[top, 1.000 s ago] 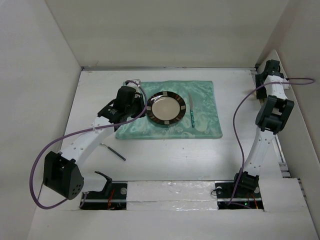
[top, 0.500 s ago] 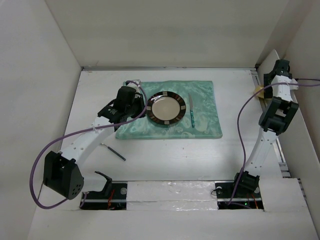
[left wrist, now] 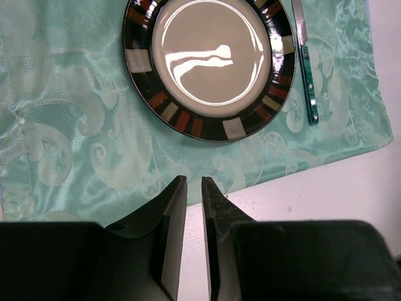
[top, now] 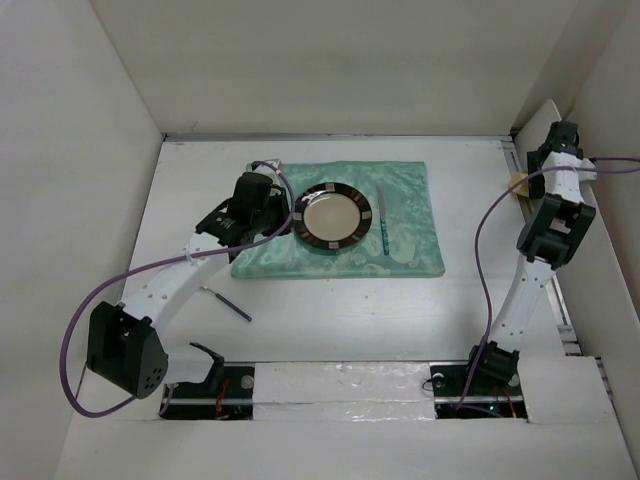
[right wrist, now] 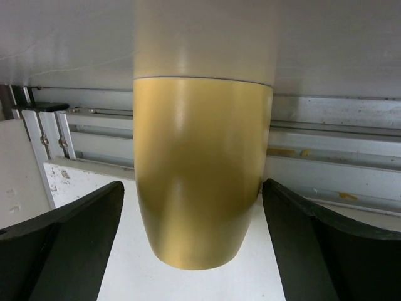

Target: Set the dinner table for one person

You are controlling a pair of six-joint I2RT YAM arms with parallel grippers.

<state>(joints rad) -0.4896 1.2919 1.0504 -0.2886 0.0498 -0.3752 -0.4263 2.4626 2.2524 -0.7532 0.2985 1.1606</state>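
The dinner table [top: 330, 310] is the white surface. On it lies a mint-green placemat [top: 410, 255] with a dark-rimmed plate [top: 333, 215] and a green-handled knife [top: 384, 228]. A dark utensil [top: 230, 303] lies on the table near the mat's front left corner. My left gripper [top: 272, 222] hovers over the mat's left part, jaws almost together and empty [left wrist: 193, 182], with the plate [left wrist: 210, 66] and knife [left wrist: 307, 75] ahead. My right gripper [top: 535, 170] is at the far right edge, open around a yellow cup [top: 517, 182]. The cup [right wrist: 200, 169] stands between its fingers [right wrist: 69, 232].
Metal rails [right wrist: 332, 132] and the enclosure wall stand right behind the cup. White walls [top: 70, 150] close in the table on the left, back and right. The left arm's purple cable [top: 90, 300] loops over the table's left side.
My right arm has swung farther toward the far right corner, bringing its gripper up to the yellow cup. The left arm, plate and knife have not moved.
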